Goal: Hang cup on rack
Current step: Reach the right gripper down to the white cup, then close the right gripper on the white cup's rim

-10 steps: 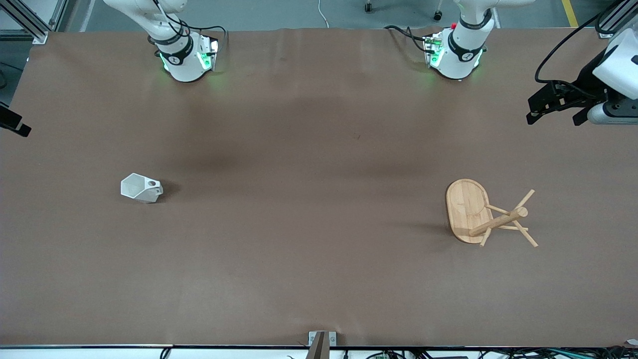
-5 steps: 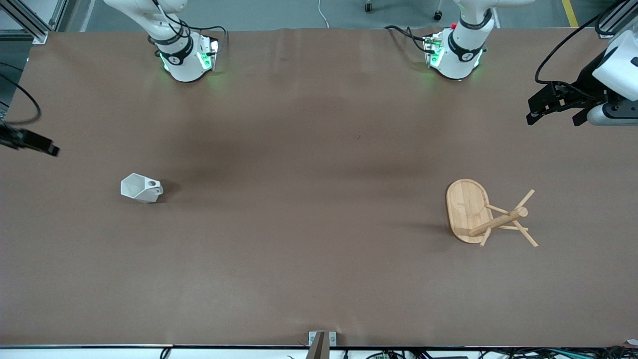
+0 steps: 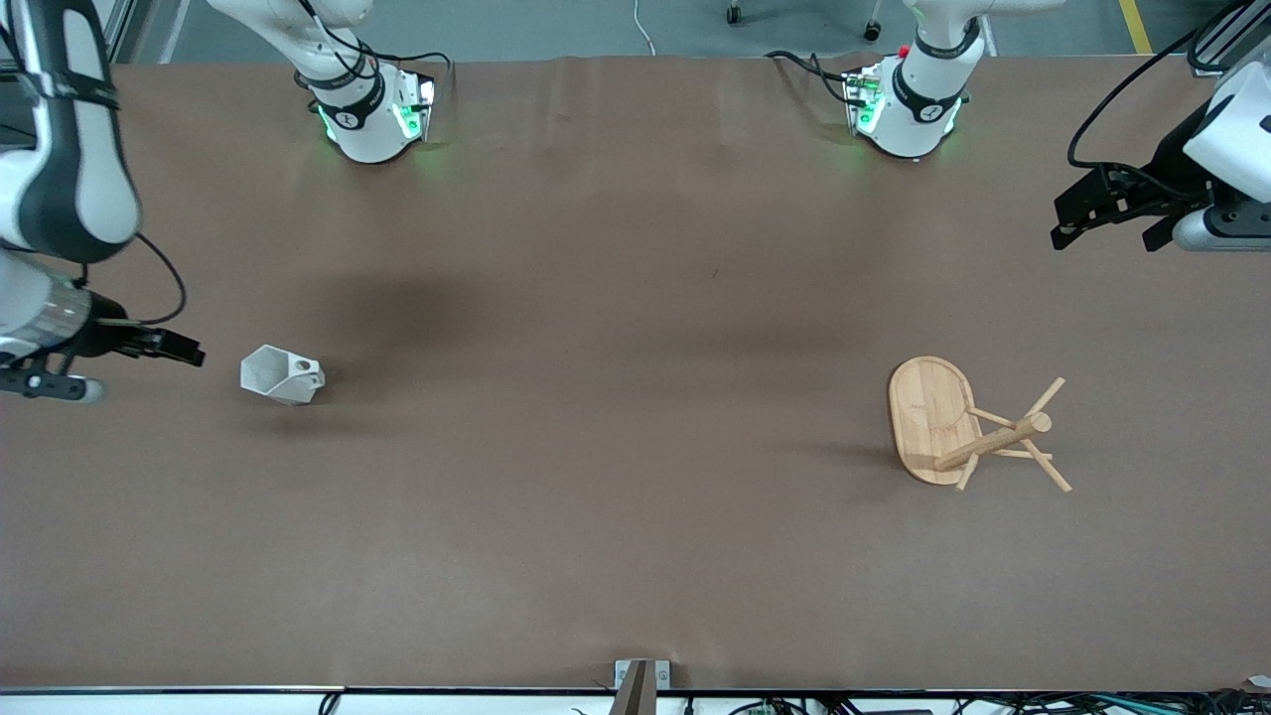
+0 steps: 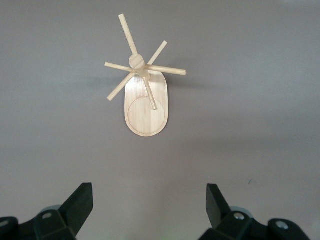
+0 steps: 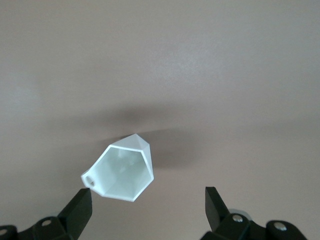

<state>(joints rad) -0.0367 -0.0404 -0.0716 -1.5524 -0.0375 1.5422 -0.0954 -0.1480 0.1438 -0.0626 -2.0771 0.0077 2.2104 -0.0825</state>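
right gripper (image 3: 189, 353) moved in over table beside cup (image 3: 281, 374), fingers apart | left gripper (image 3: 1077, 218) waits, fingers apart

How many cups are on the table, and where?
1. The small white faceted cup lies on the brown table toward the right arm's end, beside the open right gripper. The bamboo peg rack holds none. No others show.
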